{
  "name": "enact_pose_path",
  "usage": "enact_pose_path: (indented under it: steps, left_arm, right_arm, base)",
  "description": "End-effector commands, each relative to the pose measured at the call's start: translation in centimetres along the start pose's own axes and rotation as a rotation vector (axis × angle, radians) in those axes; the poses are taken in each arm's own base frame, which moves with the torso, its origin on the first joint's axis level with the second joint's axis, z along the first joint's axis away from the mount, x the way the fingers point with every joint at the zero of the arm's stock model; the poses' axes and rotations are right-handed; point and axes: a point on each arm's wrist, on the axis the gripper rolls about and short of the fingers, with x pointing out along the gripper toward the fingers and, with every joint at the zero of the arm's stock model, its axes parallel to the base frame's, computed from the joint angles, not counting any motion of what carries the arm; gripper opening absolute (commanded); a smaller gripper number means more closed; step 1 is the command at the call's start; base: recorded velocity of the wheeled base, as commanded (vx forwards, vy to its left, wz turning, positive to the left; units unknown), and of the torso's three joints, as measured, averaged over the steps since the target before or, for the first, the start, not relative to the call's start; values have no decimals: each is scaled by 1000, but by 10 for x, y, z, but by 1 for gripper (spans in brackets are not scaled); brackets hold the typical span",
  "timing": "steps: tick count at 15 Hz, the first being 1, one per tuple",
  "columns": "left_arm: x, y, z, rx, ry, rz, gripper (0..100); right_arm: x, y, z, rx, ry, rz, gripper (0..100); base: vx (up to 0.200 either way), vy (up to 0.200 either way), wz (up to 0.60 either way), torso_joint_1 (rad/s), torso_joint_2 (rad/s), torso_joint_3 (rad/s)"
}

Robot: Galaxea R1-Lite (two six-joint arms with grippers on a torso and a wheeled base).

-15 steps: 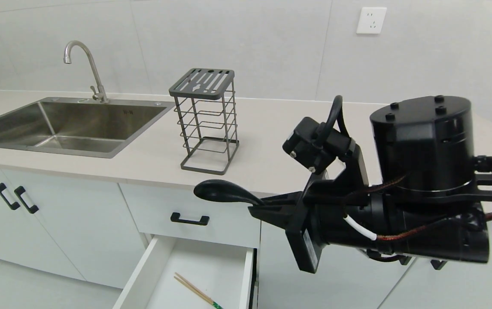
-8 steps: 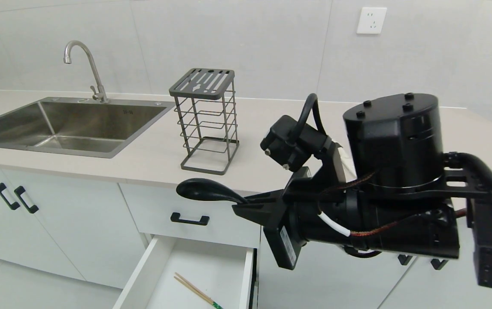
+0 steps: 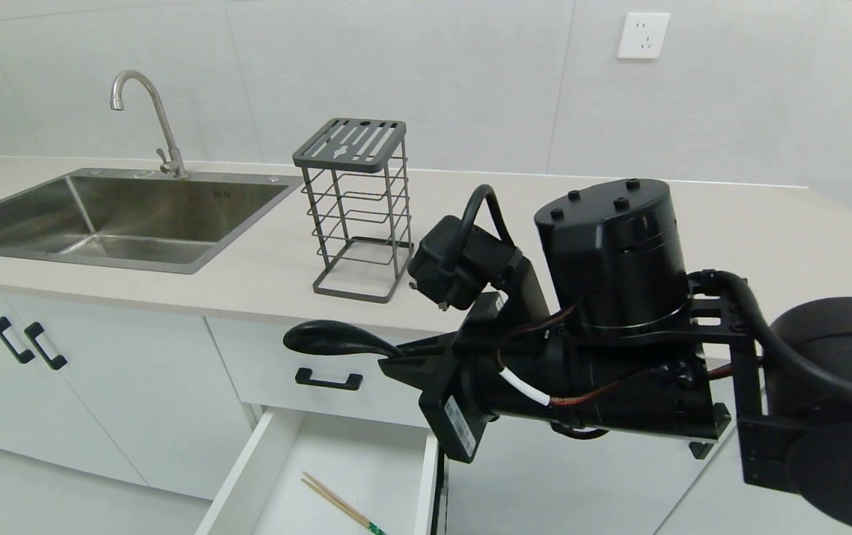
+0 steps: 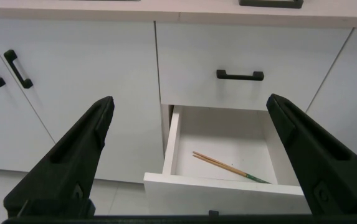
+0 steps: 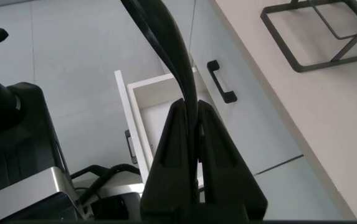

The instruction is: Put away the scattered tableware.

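From the head: counter [image 3: 470,223] with sink [image 3: 136,215] at its left end. Below its edge, drawer [image 3: 247,464] standing open. Rack [image 3: 357,208] upright mid-counter. Right gripper [image 3: 396,355] out before the counter's edge, clamped on the spoon [image 3: 322,338] by its handle, black bowl pointing left, seemingly over the drawer. From the right wrist: handle pinched between closed fingers, bowl cut off. From the left wrist: left gripper [image 4: 189,99] spread wide, facing the drawer; chopsticks [image 4: 228,167] aslant on its floor, green tips plain.
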Motion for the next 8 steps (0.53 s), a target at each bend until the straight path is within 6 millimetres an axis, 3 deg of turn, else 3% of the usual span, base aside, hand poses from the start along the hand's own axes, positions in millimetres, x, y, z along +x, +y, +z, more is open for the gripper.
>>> enact_pose_path:
  steps: [1, 8]
  left_arm:
    - [0, 0, 0, 0, 2, 0, 100]
    - [0, 0, 0, 0, 2, 0, 100]
  right_arm:
    - [4, -1, -3, -24, 13, 1, 0]
    - [25, -4, -5, -45, 50, 7, 0]
  base:
    - [0, 0, 0, 0, 0, 0]
    - [0, 0, 0, 0, 0, 0]
